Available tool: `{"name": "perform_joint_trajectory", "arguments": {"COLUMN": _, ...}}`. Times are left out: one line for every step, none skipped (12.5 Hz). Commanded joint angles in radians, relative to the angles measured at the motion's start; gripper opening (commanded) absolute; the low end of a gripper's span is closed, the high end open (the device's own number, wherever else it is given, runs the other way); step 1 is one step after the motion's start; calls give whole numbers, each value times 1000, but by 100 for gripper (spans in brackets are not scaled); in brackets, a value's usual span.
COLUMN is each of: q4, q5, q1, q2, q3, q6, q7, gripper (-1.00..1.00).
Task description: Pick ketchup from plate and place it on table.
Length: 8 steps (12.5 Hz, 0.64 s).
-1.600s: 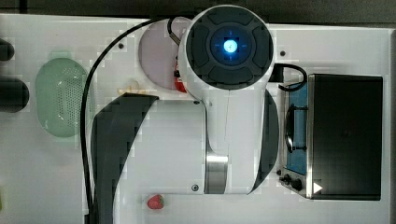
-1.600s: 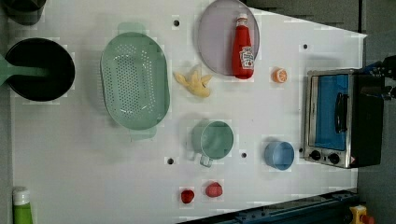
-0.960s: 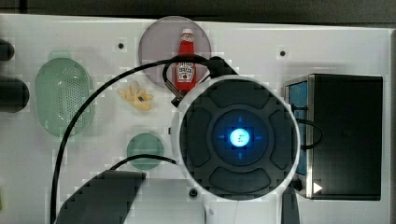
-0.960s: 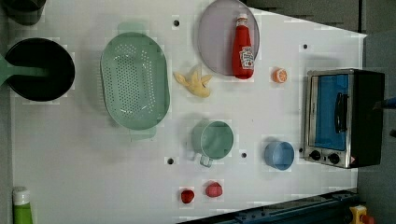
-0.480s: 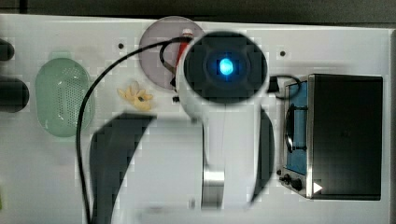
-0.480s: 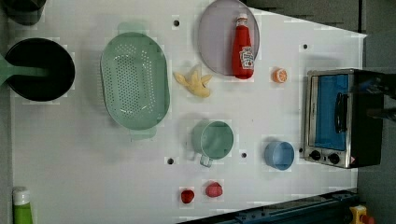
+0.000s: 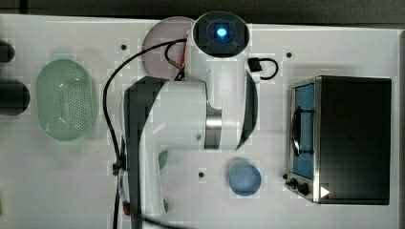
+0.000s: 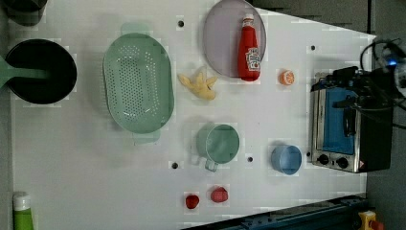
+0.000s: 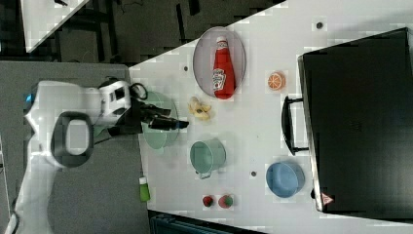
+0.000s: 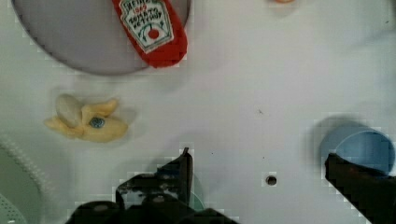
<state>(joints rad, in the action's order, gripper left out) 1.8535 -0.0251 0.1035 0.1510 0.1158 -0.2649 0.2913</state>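
The ketchup point(image 8: 249, 48), a red squeeze bottle with a white cap, lies flat on the pale mauve plate point(image 8: 221, 33) at the far side of the white table point(image 8: 72, 158). The right view shows the ketchup point(image 9: 223, 68) along the plate's point(image 9: 203, 56) middle. My gripper point(image 9: 171, 119) hangs high above the table, apart from the bottle. In the wrist view the gripper point(image 10: 261, 168) is open wide with nothing between its fingers point(image 10: 184, 163), and the ketchup's point(image 10: 152, 30) labelled base on the plate point(image 10: 70, 42) lies well ahead of them.
A green colander point(image 8: 139, 81), a yellow banana peel point(image 8: 198, 85), a teal cup point(image 8: 218, 143), a blue bowl point(image 8: 286, 159), an orange slice point(image 8: 286, 76) and two small red fruits point(image 8: 219, 194) sit on the table. A toaster oven point(image 8: 347, 124) stands at the left view's right.
In the top view the arm has kept swinging and its lit end now sits at the far edge beside the plate. The gripper stays open. Ketchup and other objects have not moved.
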Motion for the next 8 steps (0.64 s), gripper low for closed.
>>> {"name": "perform_joint_trajectory", "arguments": {"q4": -31, "q5": 2, "q1": -25, "q2": 48, "q3": 20, "q6": -74, "q7": 68, "gripper": 100}}
{"name": "perform_joint_trajectory", "arguments": {"q4": -37, "q5": 2, "q1": -29, "q2": 80, "q3": 23, "q6": -105, "q7": 83, "gripper": 100}}
{"name": "perform_joint_trajectory", "arguments": {"q4": -43, "q5": 4, "q1": -33, "q2": 111, "q3": 24, "q6": -135, "q7": 109, "gripper": 100}}
{"name": "perform_joint_trajectory", "arguments": {"q4": -46, "q5": 9, "q1": -35, "q2": 140, "q3": 24, "q6": -166, "q7": 144, "gripper": 100}}
{"name": "perform_joint_trajectory", "arguments": {"q4": -50, "q5": 13, "q1": -37, "q2": 168, "q3": 24, "q6": -207, "q7": 182, "gripper": 100}}
{"name": "perform_joint_trajectory", "arguments": {"q4": -52, "q5": 20, "q1": -38, "q2": 195, "q3": 24, "q6": -242, "q7": 221, "gripper": 100}}
{"name": "perform_joint_trajectory", "arguments": {"q4": -52, "q5": 27, "q1": -38, "q2": 220, "q3": 24, "q6": -275, "q7": 254, "gripper": 100}}
{"name": "perform_joint_trajectory", "arguments": {"q4": -52, "q5": 39, "q1": -38, "q2": 245, "q3": 23, "q6": -304, "q7": 280, "gripper": 100}}
